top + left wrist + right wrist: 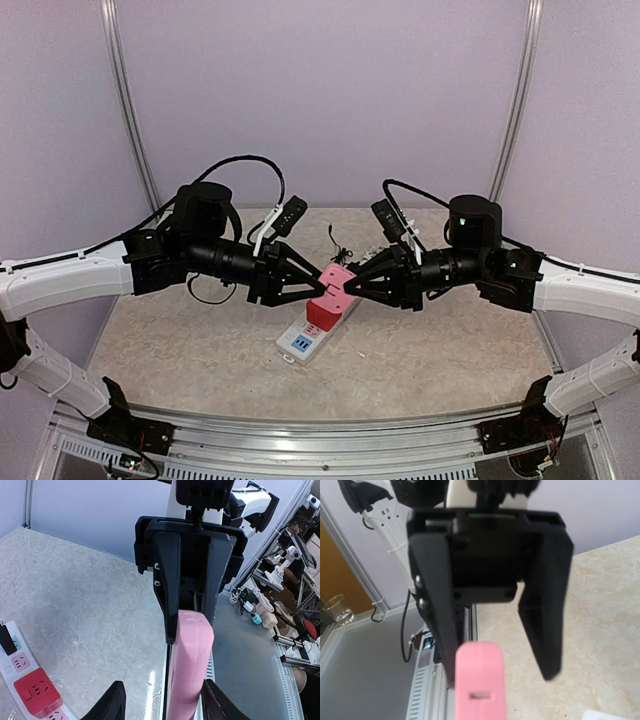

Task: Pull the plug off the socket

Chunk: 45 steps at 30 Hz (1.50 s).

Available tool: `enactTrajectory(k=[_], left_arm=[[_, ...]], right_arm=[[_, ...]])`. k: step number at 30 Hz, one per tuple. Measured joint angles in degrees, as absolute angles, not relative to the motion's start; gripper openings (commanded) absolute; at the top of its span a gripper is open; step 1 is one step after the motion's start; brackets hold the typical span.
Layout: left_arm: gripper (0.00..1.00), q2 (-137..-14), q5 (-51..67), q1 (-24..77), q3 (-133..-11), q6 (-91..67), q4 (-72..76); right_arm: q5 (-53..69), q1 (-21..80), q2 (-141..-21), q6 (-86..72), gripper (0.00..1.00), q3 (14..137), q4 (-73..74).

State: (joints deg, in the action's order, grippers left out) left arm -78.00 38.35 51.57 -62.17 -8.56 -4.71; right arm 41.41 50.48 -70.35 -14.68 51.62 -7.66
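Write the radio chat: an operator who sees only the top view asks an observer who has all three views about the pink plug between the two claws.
Operator: Is the right claw really gripping the pink plug?
Observer: Yes. The left wrist view shows its fingers pinched on the plug's end.
Operator: And the left claw?
Observer: Open. The right wrist view shows its fingers standing wide, one of them clear of the plug.
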Motion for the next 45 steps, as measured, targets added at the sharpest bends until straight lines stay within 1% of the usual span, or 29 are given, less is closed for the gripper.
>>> enactTrajectory(k=[3,8,15,16,17,19,21,23,26,27,33,41,45], left_arm=[[0.39,-77.3,39.35,51.24,-61.87,-9.19,-4.1],[0.36,-77.38,40.88,51.24,-61.87,-9.76,-3.25],[0.15,-78.78,42.63,51.31,-61.87,-10.17,-2.83],[0.12,-78.81,42.85,51.31,-61.87,-9.93,-2.76],[0.09,-78.81,43.09,51.31,-61.87,-9.63,-2.72],[0.06,-78.81,43.55,51.29,-61.87,-8.64,-2.55],[0.03,-78.85,43.42,51.11,-61.87,-9.34,-2.44],[0.01,-78.87,43.2,50.33,-61.84,-10.35,-2.11],[0.01,-78.87,42.72,47.97,-61.49,-11.66,-1.63],[0.01,-78.98,42.57,46.7,-61.19,-12.23,-1.45],[0.02,-82.24,40.05,37.34,-60.51,-15.51,-1.56],[0.03,-92.79,33.82,20.8,-60.69,-20.47,-3.77],[0.03,-98.78,32.91,13.39,-63.33,-21.02,-6.61]], right_arm=[[41.41,50.48,-70.35,-14.7,0.0,51.57,-7.88],[41.39,50.48,-70.35,-14.7,0.0,51.57,-8.32],[40.97,50.48,-70.35,-14.66,0.0,51.57,-8.23],[40.95,50.48,-70.35,-14.74,0.02,51.57,-8.16],[41.06,50.48,-70.35,-14.98,0.13,51.57,-8.14],[41.19,50.48,-70.3,-15.79,0.42,51.57,-8.05],[40.66,50.48,-70.28,-15.92,0.69,51.57,-8.03],[39.75,50.48,-70.28,-15.46,0.83,51.57,-7.99],[37.85,50.46,-69.95,-15.03,0.98,51.57,-7.42],[36.91,50.43,-69.65,-14.92,0.99,51.57,-7.03],[32.47,49.45,-66.11,-14.33,1.0,50.63,-6.61],[30.7,49.12,-64.31,-14.26,1.0,49.12,-6.48],[30.52,49.08,-64.2,-14.17,1.0,48.42,-6.07]])
